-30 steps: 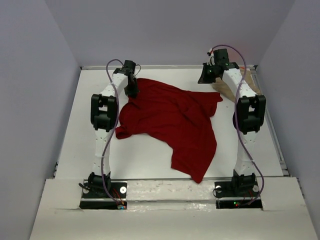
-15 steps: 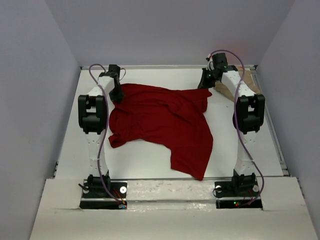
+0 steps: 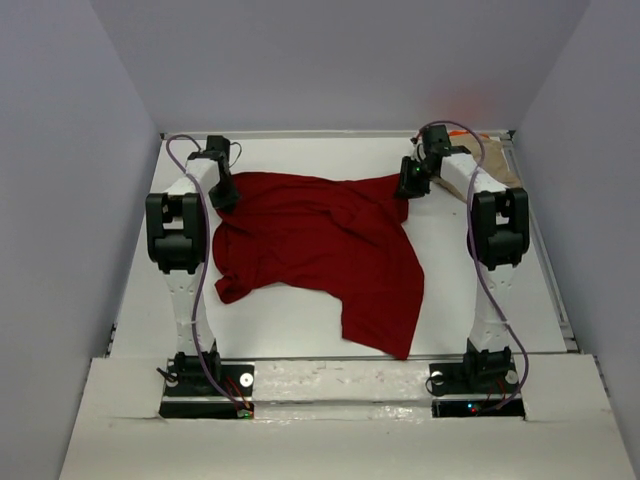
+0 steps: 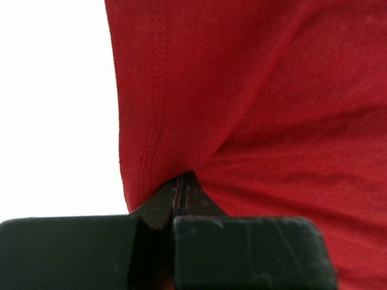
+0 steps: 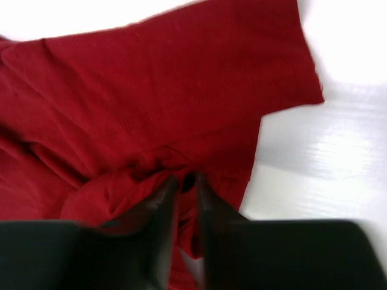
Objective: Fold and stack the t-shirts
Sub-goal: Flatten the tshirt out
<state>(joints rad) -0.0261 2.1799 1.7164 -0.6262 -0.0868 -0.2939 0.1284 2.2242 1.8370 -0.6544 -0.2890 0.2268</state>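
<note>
The dark red t-shirt (image 3: 320,240) lies opened out over the middle of the white counter (image 3: 270,320), held only by the left arm. The left tool (image 3: 222,190) holds the shirt's far left corner and the right tool (image 3: 408,182) is opening just above the cloth near its far right corner, while the far edge runs nearly straight across from one to the other. From that edge the cloth falls toward the near side in loose wrinkles. A small lobe sticks out on the left, and a longer flap reaches down on the right almost to the near edge of the counter, ending between the two arm bases. In the left wrist view the left tool (image 4: 180,184) has its fingers pressed together, pinching a fold of red cloth just beside a double-stitched hem, with bare counter to the left of that hem. In the right wrist view the right tool (image 5: 183,181) has its dark fingers drawn close, with only a narrow slit between them, and bunched red fabric lies below the fingers, not gripped. A flat square-cornered part of the shirt lies beyond on the counter. A tan t-shirt (image 3: 503,168) sits at the far right corner of the counter, partly hidden behind the right arm and apart from the red one.
</note>
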